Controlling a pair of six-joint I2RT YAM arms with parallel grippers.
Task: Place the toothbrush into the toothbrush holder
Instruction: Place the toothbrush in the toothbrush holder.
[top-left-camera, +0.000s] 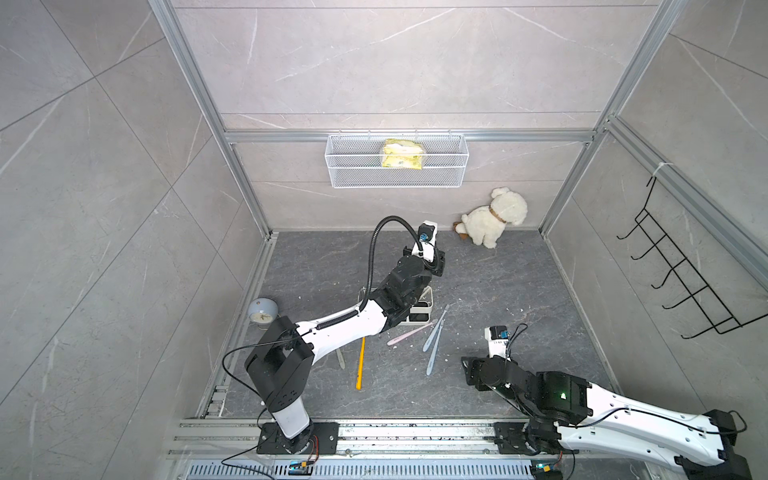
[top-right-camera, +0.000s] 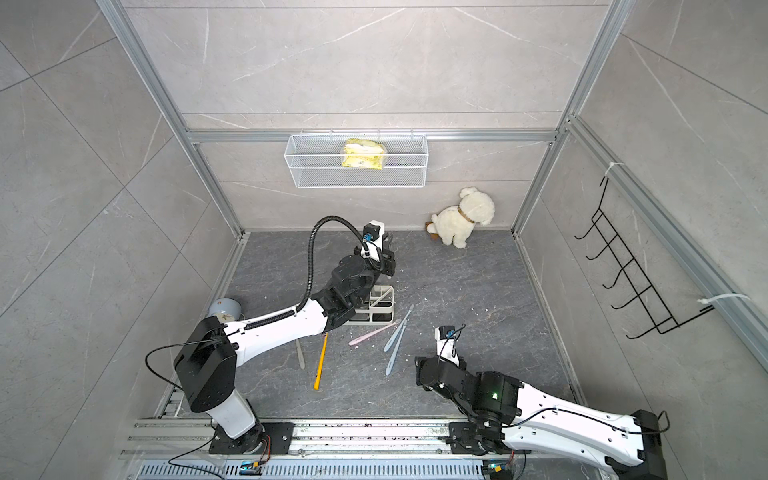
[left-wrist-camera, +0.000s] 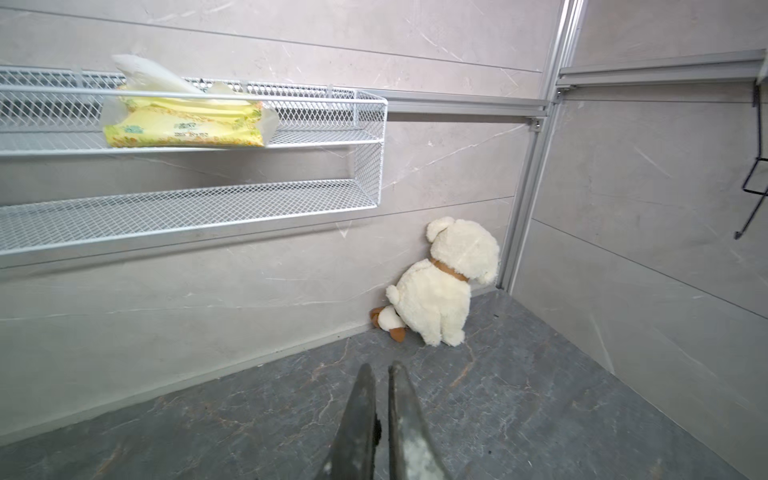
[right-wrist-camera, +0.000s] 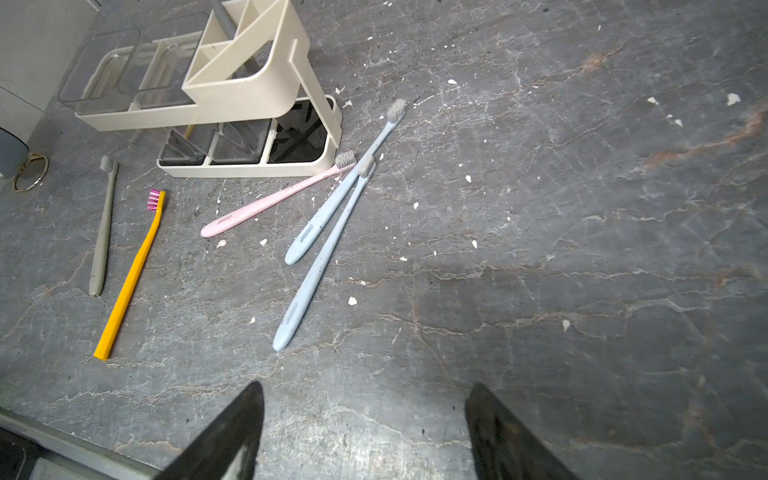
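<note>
Right tool: spread wide, empty; left tool: clenched, empty, aloft. Toothbrush, blue, flat on tabletop, at 5 o'clock of toothbrush holder in both top views. Best pinched mid-handle, clear of its crossing twin.

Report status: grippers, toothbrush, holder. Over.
Left gripper shut, empty; right gripper open, empty. Blue toothbrush nearest right gripper, on floor with four others. Left arm overhangs holder.
</note>
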